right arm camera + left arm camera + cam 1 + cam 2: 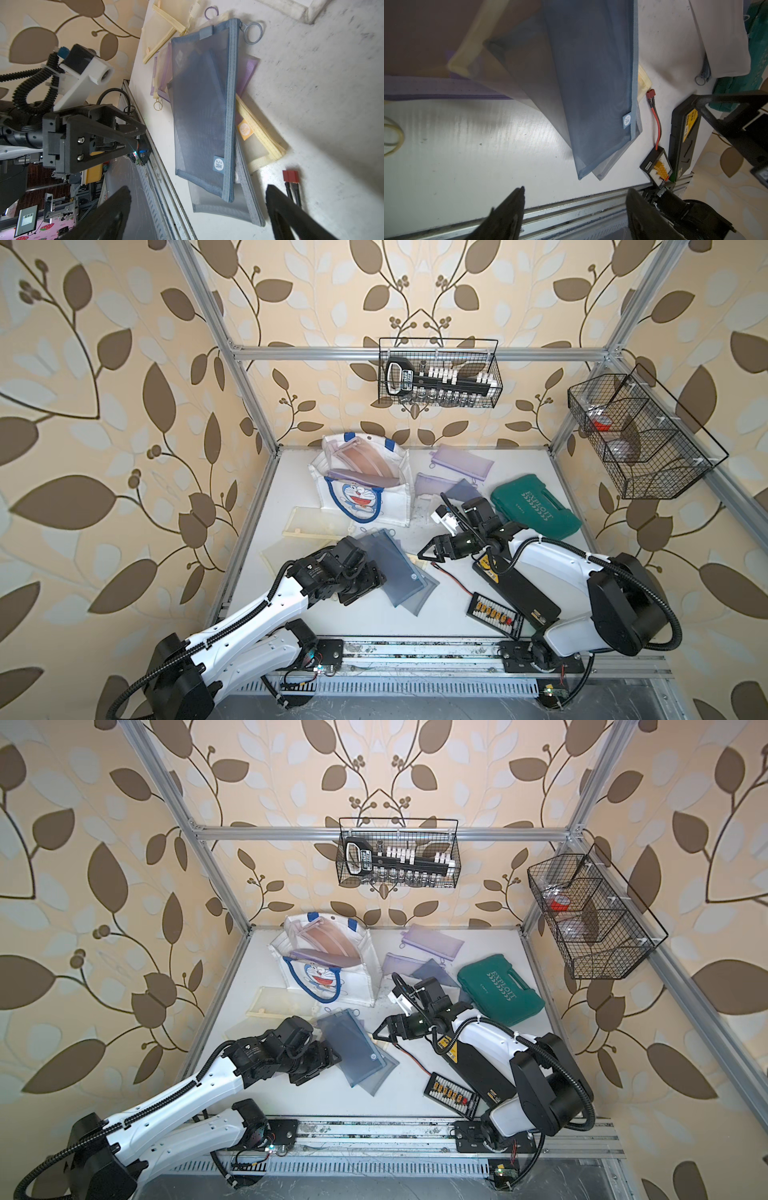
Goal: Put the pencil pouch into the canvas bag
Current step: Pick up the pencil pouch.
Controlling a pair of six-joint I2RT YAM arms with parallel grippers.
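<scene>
Canvas bag [399, 502], at the back, left of centre, holds 2 pouches [361, 456]. Pencil pouch [386, 568], blue mesh, lies near centre atop other pouches [259, 133]. Left gripper [575, 190] and right gripper [424, 551]: jaws apart, empty.

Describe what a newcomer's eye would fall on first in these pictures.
The white canvas bag with its blue cartoon cat face stands far back on the table, already holding pouches. A blue mesh pouch lies near the front centre, and a green tool case lies to the right.
</scene>
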